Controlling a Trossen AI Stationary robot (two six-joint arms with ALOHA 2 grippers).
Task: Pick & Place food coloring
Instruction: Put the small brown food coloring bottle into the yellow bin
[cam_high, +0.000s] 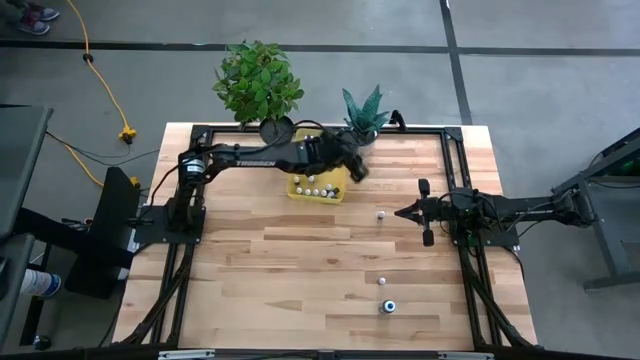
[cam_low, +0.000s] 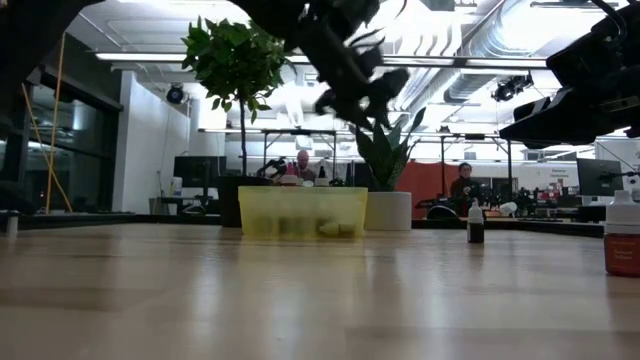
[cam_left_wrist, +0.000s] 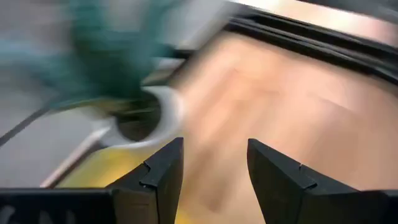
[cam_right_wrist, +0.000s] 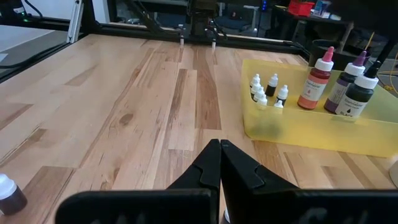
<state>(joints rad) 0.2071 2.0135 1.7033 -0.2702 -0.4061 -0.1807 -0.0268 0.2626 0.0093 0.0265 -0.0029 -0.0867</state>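
Over a pale plank worktop (cam_high: 300, 270), the left claw (cam_high: 357, 170) hangs open and empty beside a translucent yellow tray (cam_high: 318, 188). In the right wrist view, the tray holds three tall nozzle-capped food-coloring bottles (cam_right_wrist: 339, 87) and five or so tiny ones (cam_right_wrist: 267, 90). Three more bottles (cam_high: 381, 214) stand loose on the wood. The right claw (cam_high: 400, 212) waits pinched closed, empty.

Two dark arms (cam_high: 270, 155), black wedge-shaped fingers (cam_left_wrist: 158, 177)

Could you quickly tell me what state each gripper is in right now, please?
Left gripper: open, holding nothing, beside the yellow bin.
Right gripper: closed, empty, over the table.
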